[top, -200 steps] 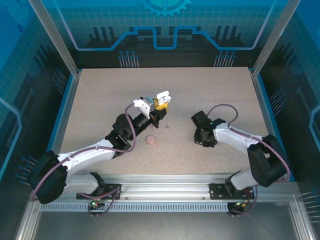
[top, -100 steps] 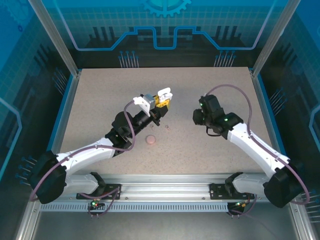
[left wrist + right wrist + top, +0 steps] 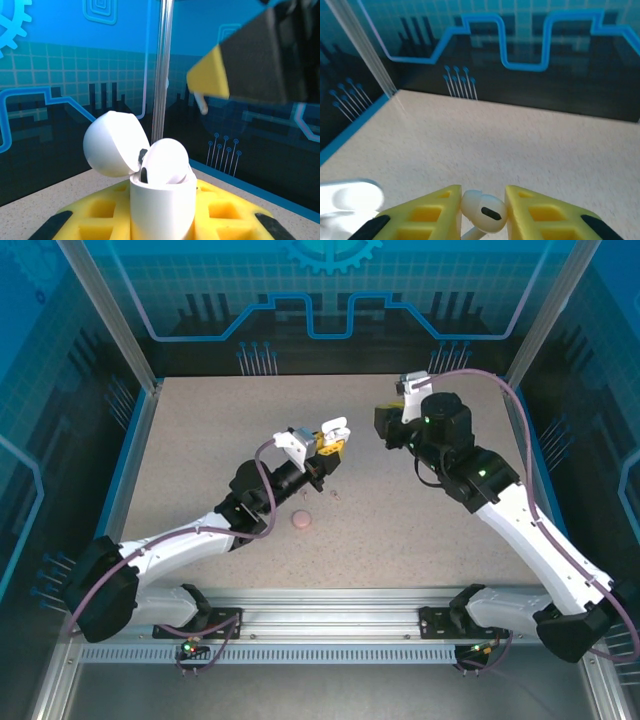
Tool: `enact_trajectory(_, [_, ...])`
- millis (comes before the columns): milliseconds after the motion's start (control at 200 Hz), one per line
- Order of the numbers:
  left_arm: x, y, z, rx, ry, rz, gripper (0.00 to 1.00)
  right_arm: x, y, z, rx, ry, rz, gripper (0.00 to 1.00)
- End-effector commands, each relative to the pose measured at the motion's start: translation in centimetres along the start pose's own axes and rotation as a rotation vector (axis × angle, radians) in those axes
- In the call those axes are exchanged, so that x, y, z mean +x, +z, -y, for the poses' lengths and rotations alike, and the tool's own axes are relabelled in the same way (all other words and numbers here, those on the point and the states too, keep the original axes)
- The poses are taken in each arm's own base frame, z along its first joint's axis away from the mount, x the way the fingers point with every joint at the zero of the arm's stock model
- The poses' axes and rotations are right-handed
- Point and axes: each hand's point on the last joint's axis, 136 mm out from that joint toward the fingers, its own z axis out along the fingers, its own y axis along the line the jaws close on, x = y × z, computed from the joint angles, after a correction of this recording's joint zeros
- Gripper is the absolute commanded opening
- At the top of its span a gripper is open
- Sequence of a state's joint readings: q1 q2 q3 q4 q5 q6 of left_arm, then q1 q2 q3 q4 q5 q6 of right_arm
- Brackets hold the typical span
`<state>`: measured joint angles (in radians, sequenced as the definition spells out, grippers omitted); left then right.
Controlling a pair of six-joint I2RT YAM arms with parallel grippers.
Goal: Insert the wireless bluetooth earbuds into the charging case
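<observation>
Left pincer is pressed on the lower body of the charging case and holds it upright above the bench, lid swung back. It has drifted only slightly in the last second. A white rounded piece sits in the mouth of the case; I take it for one bud already seated, but I am not sure.

The right arm is the real change: it has risen from low over the bench and swung in toward the case. Right pincer now hangs just right of the case, apart from it, pinching an earbud between its yellow pads.

My reading: pick done, carry nearly done, and lining the bud over the free socket comes next
</observation>
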<state>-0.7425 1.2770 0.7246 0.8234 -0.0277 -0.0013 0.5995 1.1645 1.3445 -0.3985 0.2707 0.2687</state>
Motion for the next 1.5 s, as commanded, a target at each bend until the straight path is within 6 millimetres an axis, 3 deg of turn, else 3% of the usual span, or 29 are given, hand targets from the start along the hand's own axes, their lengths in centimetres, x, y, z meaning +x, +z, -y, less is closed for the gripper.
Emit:
enact_trajectory(0, [-2.2,0.5,1.0,0.041,0.006,0.055,0.00,-3.5,-1.3,-2.3,-0.075,-0.082,0.101,0.28])
enact_trajectory(235, [-2.9,0.4,1.6,0.076,0.013,0.075,0.00,-4.7,-2.1,-4.8,-0.142,-0.170,0.147,0.28])
enact_trajectory(705, [-6.1,0.2,3.2,0.155,0.092,0.195,0.00,-6.1,-5.7,-6.6,-0.240,-0.227,0.219,0.28])
enact_trajectory(955, [-7.2,0.2,3.8,0.183,0.094,0.220,0.00,-5.2,-5.2,-7.6,-0.289,-0.281,0.183,0.28])
enact_trajectory(1496, [-6.8,0.0,3.9,0.191,0.069,0.209,0.00,-3.8,-3.7,-8.2,-0.311,-0.333,0.119,0.27])
